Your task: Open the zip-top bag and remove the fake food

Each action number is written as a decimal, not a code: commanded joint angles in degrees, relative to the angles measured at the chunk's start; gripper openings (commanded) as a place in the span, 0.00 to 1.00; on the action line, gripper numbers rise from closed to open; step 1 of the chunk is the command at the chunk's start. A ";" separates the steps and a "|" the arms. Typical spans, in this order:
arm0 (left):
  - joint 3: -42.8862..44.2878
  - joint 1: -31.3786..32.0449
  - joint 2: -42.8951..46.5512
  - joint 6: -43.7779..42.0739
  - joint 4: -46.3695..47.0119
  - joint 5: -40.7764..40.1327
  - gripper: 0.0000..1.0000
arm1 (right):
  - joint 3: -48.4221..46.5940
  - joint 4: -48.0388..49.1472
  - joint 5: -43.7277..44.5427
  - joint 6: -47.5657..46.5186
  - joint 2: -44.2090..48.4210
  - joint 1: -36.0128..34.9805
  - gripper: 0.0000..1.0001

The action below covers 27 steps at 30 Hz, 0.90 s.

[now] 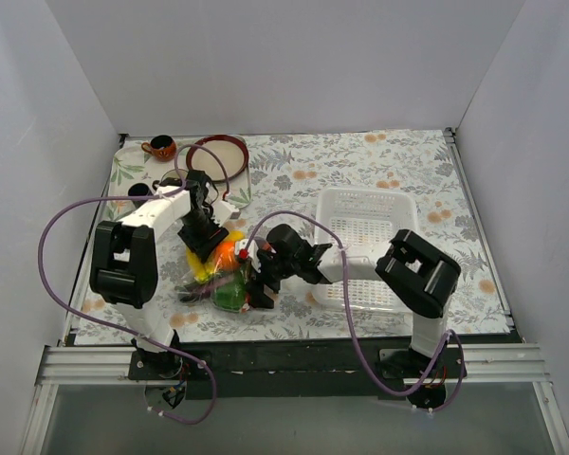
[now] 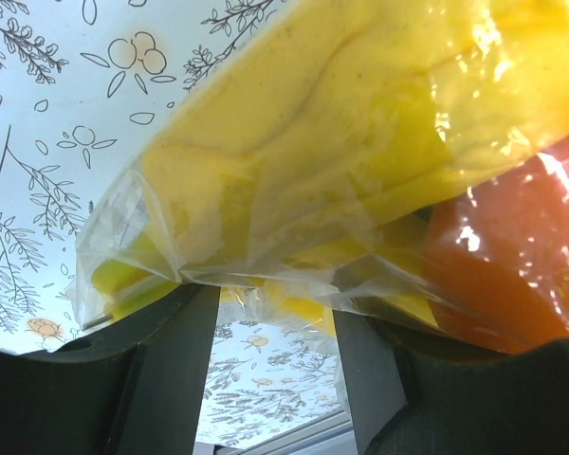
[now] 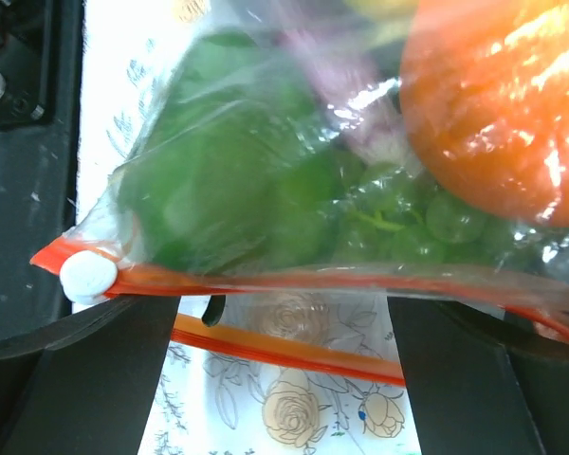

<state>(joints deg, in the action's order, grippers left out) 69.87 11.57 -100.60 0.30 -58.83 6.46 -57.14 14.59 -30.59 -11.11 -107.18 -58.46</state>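
Observation:
The clear zip-top bag point(image 1: 216, 277) lies left of centre, packed with fake food: yellow bananas point(image 2: 360, 123), an orange point(image 3: 498, 104), green pieces point(image 3: 247, 190) and a little purple. My left gripper point(image 1: 206, 248) is at the bag's far end; in the left wrist view point(image 2: 275, 303) its jaws stand half open at the bag's edge. My right gripper point(image 1: 259, 289) is at the near right end. In the right wrist view point(image 3: 284, 284) its jaws stand wide apart, with the orange-red zip strip point(image 3: 294, 281) across their tips. A white slider point(image 3: 87, 275) sits at the strip's left end. A second strip lip point(image 3: 294, 351) lies lower.
A white perforated basket point(image 1: 334, 204) stands to the right of the bag, under the right arm. A brown bowl point(image 1: 218, 152) and an orange cup point(image 1: 159, 147) sit at the back left, and a dark cup point(image 1: 140, 192) is by the left edge. White walls enclose the floral tablecloth.

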 commanded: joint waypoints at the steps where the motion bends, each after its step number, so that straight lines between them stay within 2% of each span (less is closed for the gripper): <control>1: -4.04 1.70 -6.98 5.07 9.87 3.91 0.51 | 1.24 5.87 -0.71 1.62 5.30 -1.75 0.98; 6: -5.44 1.70 -6.02 4.45 10.14 4.53 0.51 | 5.99 14.05 6.06 1.80 9.97 -1.49 0.99; 11: -6.32 1.70 -3.82 4.10 9.70 4.44 0.51 | 3.80 15.81 1.17 3.73 4.71 -1.40 0.99; 19: -4.83 1.70 -5.31 4.80 8.91 4.88 0.51 | -5.76 9.77 -0.88 1.19 -1.10 -1.92 0.99; 22: -4.83 1.79 -5.84 5.33 8.82 5.32 0.50 | -6.58 8.26 1.84 -1.10 0.38 -3.06 0.99; 27: -5.09 1.87 -5.75 5.77 8.73 6.46 0.51 | -6.83 9.76 13.78 -2.33 1.53 -3.51 0.98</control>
<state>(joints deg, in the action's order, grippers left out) 69.12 12.10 -100.33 2.68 -58.13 5.76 -59.66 18.70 -27.64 -10.02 -107.53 -60.90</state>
